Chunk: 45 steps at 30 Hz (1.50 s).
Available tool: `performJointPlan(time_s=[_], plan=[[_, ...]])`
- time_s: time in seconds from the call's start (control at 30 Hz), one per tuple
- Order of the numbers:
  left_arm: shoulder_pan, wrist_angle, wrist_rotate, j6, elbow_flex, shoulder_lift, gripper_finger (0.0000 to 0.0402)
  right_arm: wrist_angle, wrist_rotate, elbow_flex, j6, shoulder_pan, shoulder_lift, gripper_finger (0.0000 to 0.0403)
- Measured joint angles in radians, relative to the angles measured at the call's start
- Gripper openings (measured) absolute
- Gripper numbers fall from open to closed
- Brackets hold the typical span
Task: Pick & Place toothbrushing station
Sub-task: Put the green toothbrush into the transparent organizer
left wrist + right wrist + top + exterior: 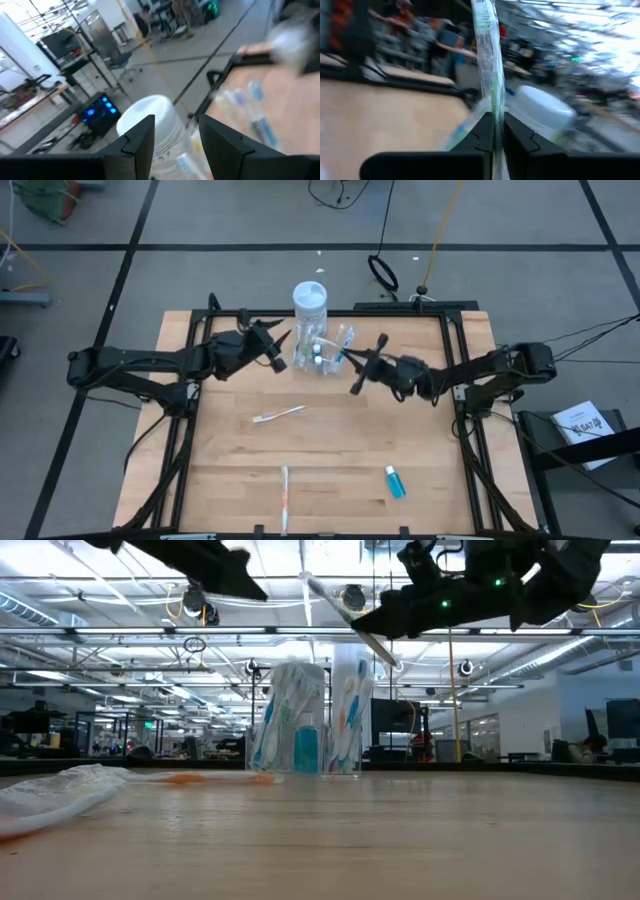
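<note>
The toothbrushing station (322,352), a clear compartmented holder already carrying toothbrushes and a blue tube, stands at the worktop's (330,440) 12 o'clock edge. The right gripper (357,370), fingers clamped on a wrapped toothbrush (487,65), hovers beside it; the left gripper (280,350) hangs opposite, fingers apart.

Open-plan robotics lab. Ceiling trusses (300,632) and strip lighting run overhead. Workbenches (30,97) with equipment stand at 12 o'clock beyond the table (320,450).

Wooden table (230,470), toothbrushing station (330,352), white jar (310,302), 2 toothbrushes (278,414), blue tube (395,481)
</note>
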Motion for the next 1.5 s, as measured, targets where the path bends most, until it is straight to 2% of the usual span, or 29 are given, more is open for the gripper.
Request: performJointPlan(time_s=[0.1,0.23,0.33,0.5,0.6,0.97,1.17,1.27,1.5], plan=[[-0.031,-0.067,0.046,-0.066,0.002,-0.033,0.0161,-0.004,-0.210,0.000,0.102,-0.061,-0.001,0.0012],[-0.051,-0.118,0.221,-0.114,0.000,-0.040,0.0161,-0.007,-0.529,0.000,0.184,-0.112,-0.001,0.0012],[-0.053,-0.081,0.353,-0.124,0.000,-0.031,0.0161,0.019,-0.661,0.000,0.233,-0.119,-0.001,0.0012],[-0.054,0.036,0.591,-0.128,0.001,0.023,0.0161,0.044,-0.688,0.000,0.259,-0.110,-0.001,0.0013],[-0.054,0.101,0.654,-0.116,0.001,0.083,0.0161,0.061,-0.690,0.000,0.263,-0.110,-0.001,0.0013],[-0.054,0.404,0.654,-0.124,0.001,0.260,0.0161,0.088,-0.690,0.000,0.273,-0.110,-0.001,0.0013],[-0.059,0.431,0.655,-0.120,0.001,0.274,0.0158,0.081,-0.690,0.000,0.273,-0.110,-0.001,0.0013],[-0.058,0.433,0.655,-0.120,0.001,0.274,0.0136,0.081,-0.690,0.000,0.264,-0.110,-0.001,0.0014],[-0.058,0.433,0.654,-0.119,0.001,0.274,0.0041,0.081,-0.690,0.000,0.239,-0.110,-0.001,0.0032]])
